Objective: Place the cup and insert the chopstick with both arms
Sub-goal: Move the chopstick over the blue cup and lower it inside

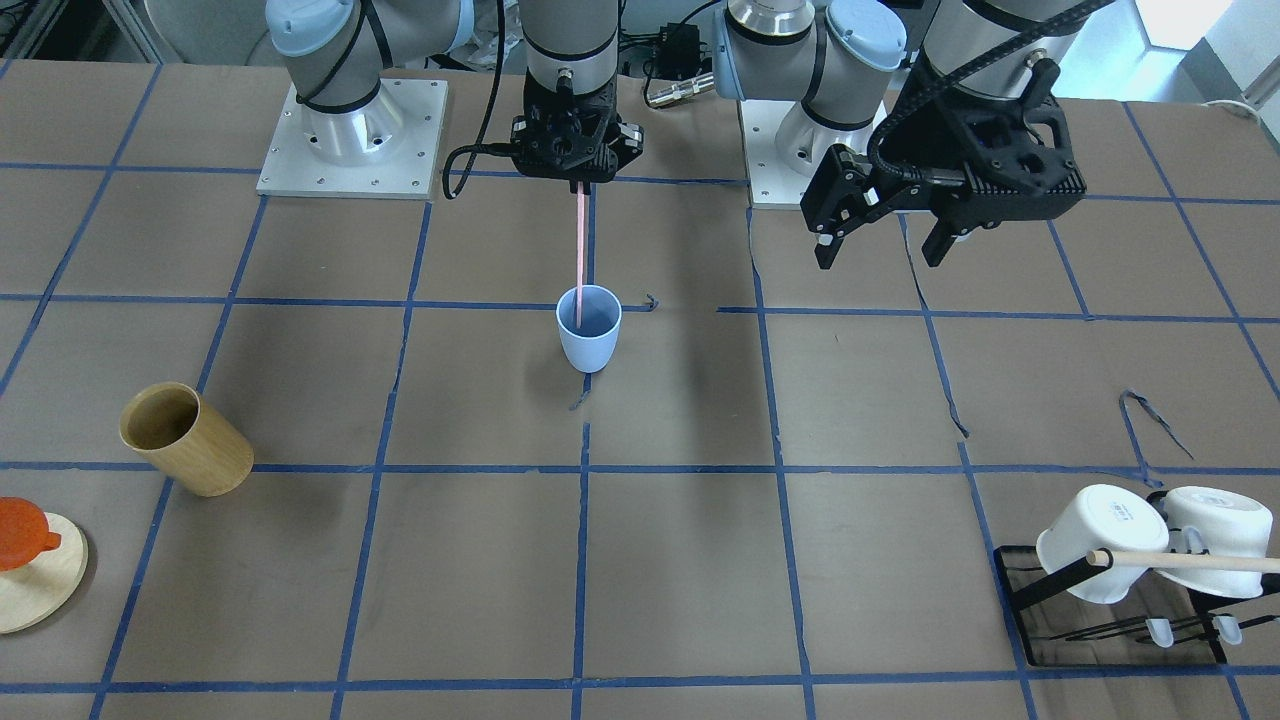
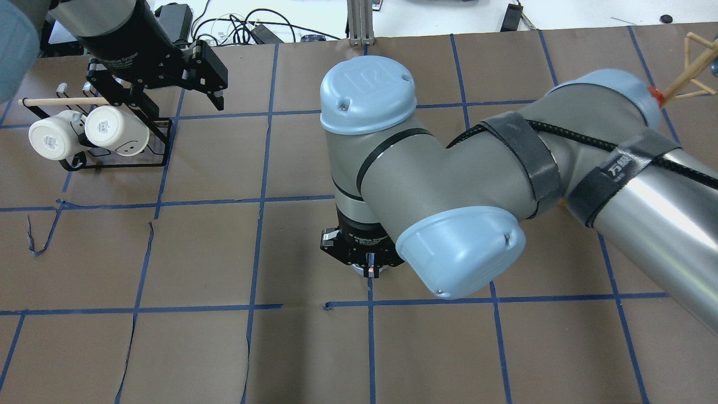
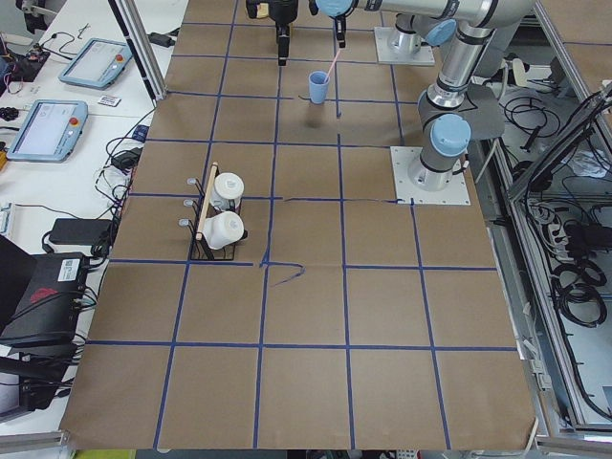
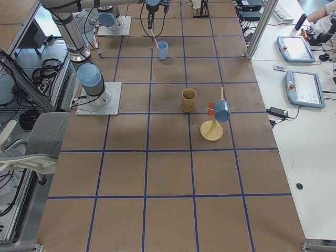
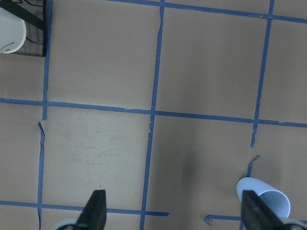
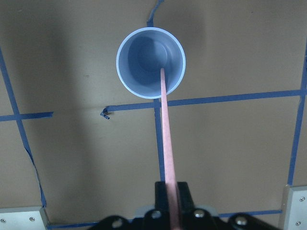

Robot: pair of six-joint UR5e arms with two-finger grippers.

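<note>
Right arm: pincer (image 1: 579, 184) hangs straight above the blue cup (image 1: 589, 330), jaws clamped together on the upper end of the pink chopstick (image 1: 580, 250). The chopstick runs close to vertical from the jaws down past the cup rim. In the right wrist view its lower end lies inside the cup, off-centre toward the wall. Whether the tip touches the cup bottom cannot be told.

Blue cup: upright on the tabletop (image 1: 680, 560), mouth up, near mid-table, just beside a crossing of the blue tape lines. Nothing grips it; only the chopstick is inside it.

Left arm: pincer (image 1: 882, 250) is above the tabletop, well apart from the cup, on the robot's left of it. Jaws stand wide apart with nothing between them. The left wrist view shows both fingertips (image 5: 96, 211) with bare tabletop between, and the blue cup low in the frame next to the right-hand fingertip.

Other items:
- Wooden cup (image 1: 188, 440), upright, well apart from the blue cup, toward the robot's right end of the tabletop.
- Orange piece (image 1: 22, 532) on a round wooden base (image 1: 45, 590), just beyond the wooden cup.
- Black rack (image 1: 1040, 580) at the robot's left end, carrying two white mugs (image 1: 1102, 542) that sit side by side next to a wooden rod (image 1: 1190, 561), mouths tipped downward.
</note>
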